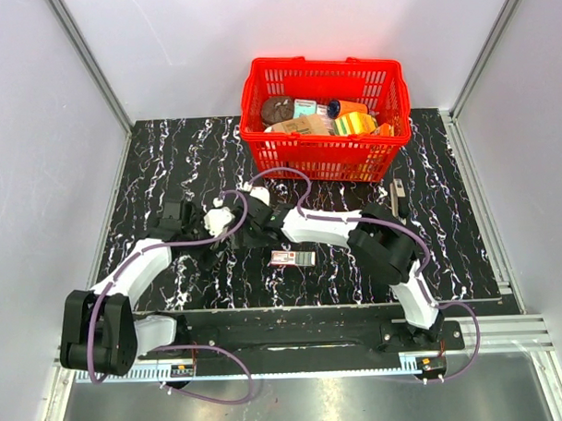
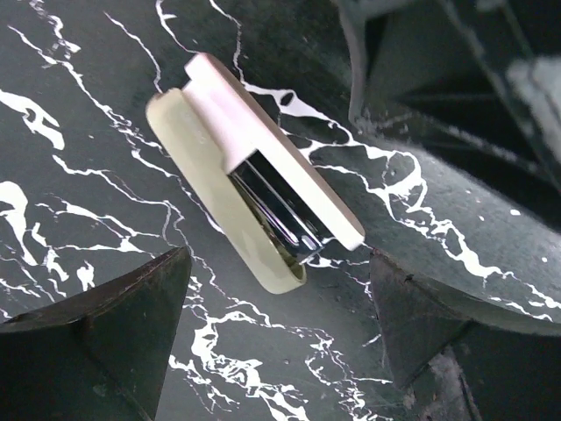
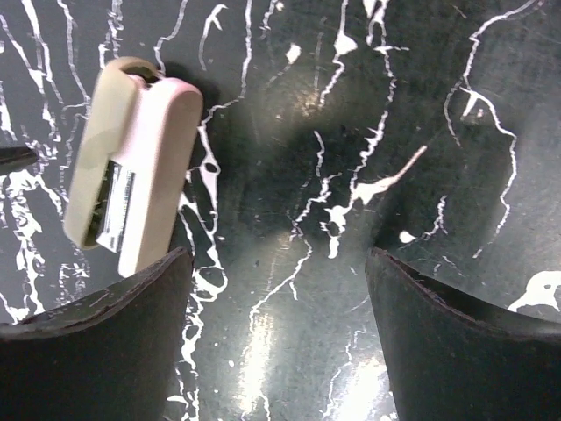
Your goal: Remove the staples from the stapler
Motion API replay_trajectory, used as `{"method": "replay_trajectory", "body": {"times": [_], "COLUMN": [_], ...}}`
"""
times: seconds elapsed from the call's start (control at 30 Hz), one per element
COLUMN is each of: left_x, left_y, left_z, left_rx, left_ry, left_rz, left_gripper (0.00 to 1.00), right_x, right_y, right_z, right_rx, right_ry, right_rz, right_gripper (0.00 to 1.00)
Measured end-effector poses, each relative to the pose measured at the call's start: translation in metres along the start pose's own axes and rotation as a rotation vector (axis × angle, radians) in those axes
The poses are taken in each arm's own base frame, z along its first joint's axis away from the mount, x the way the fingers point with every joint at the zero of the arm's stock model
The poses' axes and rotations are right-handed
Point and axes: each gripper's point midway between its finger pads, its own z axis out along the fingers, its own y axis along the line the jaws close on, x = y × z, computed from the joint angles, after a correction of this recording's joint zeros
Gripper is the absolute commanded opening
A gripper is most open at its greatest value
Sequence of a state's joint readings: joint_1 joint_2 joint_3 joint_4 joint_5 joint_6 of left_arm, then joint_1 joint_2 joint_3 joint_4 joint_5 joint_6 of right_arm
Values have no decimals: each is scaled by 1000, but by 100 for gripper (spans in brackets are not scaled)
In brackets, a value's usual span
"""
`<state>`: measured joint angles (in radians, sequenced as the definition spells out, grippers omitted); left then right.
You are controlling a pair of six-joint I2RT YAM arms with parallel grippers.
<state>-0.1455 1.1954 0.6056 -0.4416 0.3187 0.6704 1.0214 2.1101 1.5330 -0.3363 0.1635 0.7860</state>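
The stapler (image 1: 398, 197), a stubby beige-and-pink piece with chrome inside, lies on the marble mat by both grippers. My left gripper (image 1: 228, 219) is open and empty. In the left wrist view (image 2: 279, 263) the stapler lies flat, its near end level with the fingertips. My right gripper (image 1: 256, 230) is open and empty. In the right wrist view (image 3: 279, 254) the same piece (image 3: 131, 167) lies beyond its left finger (image 3: 105, 342). Both grippers sit close together left of centre.
A red basket (image 1: 327, 158) with packets and bottles stands at the back centre. A small flat box with a white-and-red label (image 1: 293, 257) lies just in front of the grippers. Grey walls close in both sides of the black marble mat (image 1: 168, 159).
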Motion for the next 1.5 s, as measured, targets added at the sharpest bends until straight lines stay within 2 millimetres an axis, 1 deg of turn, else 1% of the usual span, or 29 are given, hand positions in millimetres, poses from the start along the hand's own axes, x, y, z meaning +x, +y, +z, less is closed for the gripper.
{"method": "replay_trajectory", "body": {"times": [0.1, 0.23, 0.33, 0.43, 0.53, 0.63, 0.7, 0.83, 0.93, 1.07, 1.2, 1.37, 1.5], "left_x": [5, 9, 11, 7, 5, 7, 10, 21, 34, 43, 46, 51, 51], "left_y": [-7, -7, 2, 11, 15, 13, 14, 20, 33, 51, 62, 63, 63], "left_z": [-1, -4, -11, -22, -28, -26, -25, -21, -21, -26, -33, -37, -38], "left_rx": [25, 29, 16, 3, -15, -3, 1, 0, -3, -21, -33, -27, -22], "left_ry": [22, 39, 42, 16, 3, 12, 20, 42, 65, 65, 46, 38, 34], "left_rz": [-3, -29, -76, -114, -123, -125, -132, -173, -253, -322, -349, -362, -359], "left_gripper": [88, 88, 90, 90, 89, 89, 88, 86, 85, 85, 86, 86, 89], "right_x": [4, 4, 3, 0, -4, -4, -7, -13, -12, -6, 1, 13, 16], "right_y": [-7, -9, -10, -8, -1, 7, 19, 48, 58, 60, 59, 55, 55], "right_z": [1, -2, -11, -19, -23, -24, -25, -22, -16, -5, 7, 12, 12], "right_rx": [15, 14, 0, -22, -49, -66, -83, -129, -141, -130, -114, -98, -96], "right_ry": [7, 5, -7, -26, -45, -50, -56, -74, -75, -59, -39, -11, -4], "right_rz": [1, -1, 2, 7, 9, 0, -11, -31, -44, -57, -71, -85, -93], "right_gripper": [85, 83, 83, 82, 81, 80, 79, 77, 76, 72, 66, 58, 51]}}
